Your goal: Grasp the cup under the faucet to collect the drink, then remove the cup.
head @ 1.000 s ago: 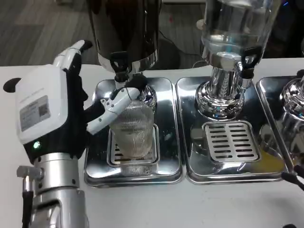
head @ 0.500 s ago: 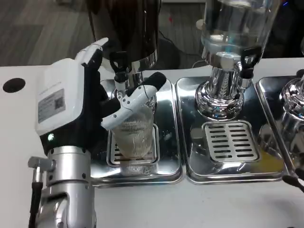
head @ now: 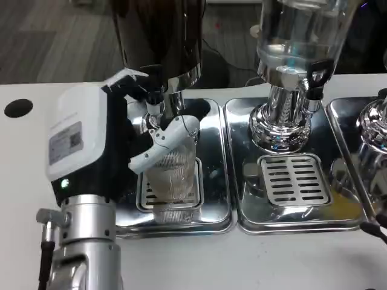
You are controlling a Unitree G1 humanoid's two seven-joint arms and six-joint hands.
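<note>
**One hand at the faucet**

One left hand (head: 115, 142) is closing on the faucet's handle above the cup (head: 173, 172), thumb across its front. Upright, the cup stands on the grate at the left tray's (head: 214, 199) middle, directly below the faucet (head: 154, 96), just right of the palm.
</note>
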